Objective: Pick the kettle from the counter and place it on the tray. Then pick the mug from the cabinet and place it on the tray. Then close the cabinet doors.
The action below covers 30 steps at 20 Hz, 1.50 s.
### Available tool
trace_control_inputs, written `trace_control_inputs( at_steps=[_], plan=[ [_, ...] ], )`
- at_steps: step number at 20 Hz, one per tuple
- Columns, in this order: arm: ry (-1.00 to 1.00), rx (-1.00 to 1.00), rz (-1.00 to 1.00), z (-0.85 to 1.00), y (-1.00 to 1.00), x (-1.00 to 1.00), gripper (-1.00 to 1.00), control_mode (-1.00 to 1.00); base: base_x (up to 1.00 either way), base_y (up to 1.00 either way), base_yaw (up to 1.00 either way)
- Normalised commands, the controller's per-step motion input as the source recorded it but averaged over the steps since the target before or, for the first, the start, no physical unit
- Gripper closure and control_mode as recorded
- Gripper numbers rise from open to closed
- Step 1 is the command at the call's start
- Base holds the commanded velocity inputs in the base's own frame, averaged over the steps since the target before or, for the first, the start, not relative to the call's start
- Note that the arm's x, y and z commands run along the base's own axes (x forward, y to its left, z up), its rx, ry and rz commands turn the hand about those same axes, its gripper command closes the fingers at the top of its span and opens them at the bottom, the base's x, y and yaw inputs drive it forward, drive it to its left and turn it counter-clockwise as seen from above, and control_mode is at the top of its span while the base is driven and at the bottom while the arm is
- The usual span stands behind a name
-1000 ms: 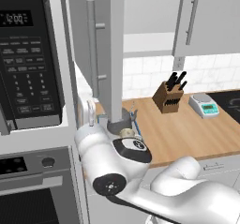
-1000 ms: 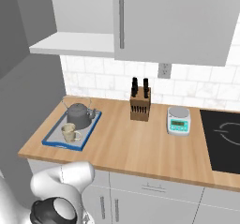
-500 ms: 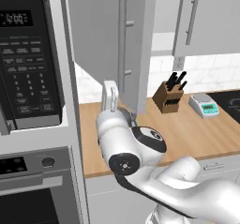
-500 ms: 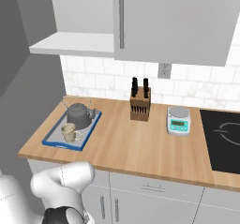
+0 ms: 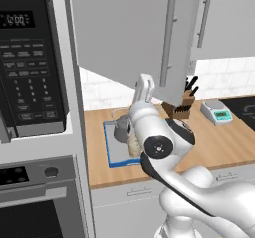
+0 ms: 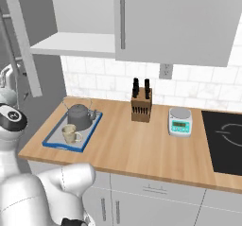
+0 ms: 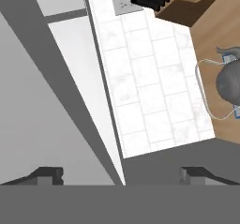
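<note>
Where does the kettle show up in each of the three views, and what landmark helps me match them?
Left base view: the kettle sits at centre, on the tray, partly hidden behind the white arm.
Right base view: left of centre, at the back of the tray, behind the mug.
Hand view: at the right edge, cut off by the frame, wire handle visible.
Shared landmark: the knife block, beside the kettle along the counter.

The dark grey metal kettle [image 6: 80,117] looked matt, and the long light-brown wooden counter [image 6: 137,147] looked smooth.
</note>
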Motion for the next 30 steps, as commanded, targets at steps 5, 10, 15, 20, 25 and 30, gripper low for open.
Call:
trace_control_inputs(
  at_steps=[5, 10, 15, 20, 25, 30],
  plan=[
    [0.00, 0.11, -0.04, 0.00, -0.76, 0.65, -1.00, -1.00, 0.00, 0.00, 0.00],
    [0.00, 0.09, -0.03, 0.00, -0.64, 0.75, -1.00, -1.00, 0.00, 0.00, 0.00],
    [0.00, 0.07, -0.02, 0.00, -0.41, 0.81, -1.00, -1.00, 0.00, 0.00, 0.00],
    [0.00, 0.05, -0.02, 0.00, -0.29, 0.81, -1.00, -1.00, 0.00, 0.00, 0.00],
    [0.00, 0.04, -0.01, -0.02, -0.26, 0.78, -1.00, -1.00, 0.00, 0.00, 0.00],
    [0.00, 0.04, 0.00, -0.03, -0.20, 0.76, -1.00, -1.00, 0.00, 0.00, 0.00]
  ],
)
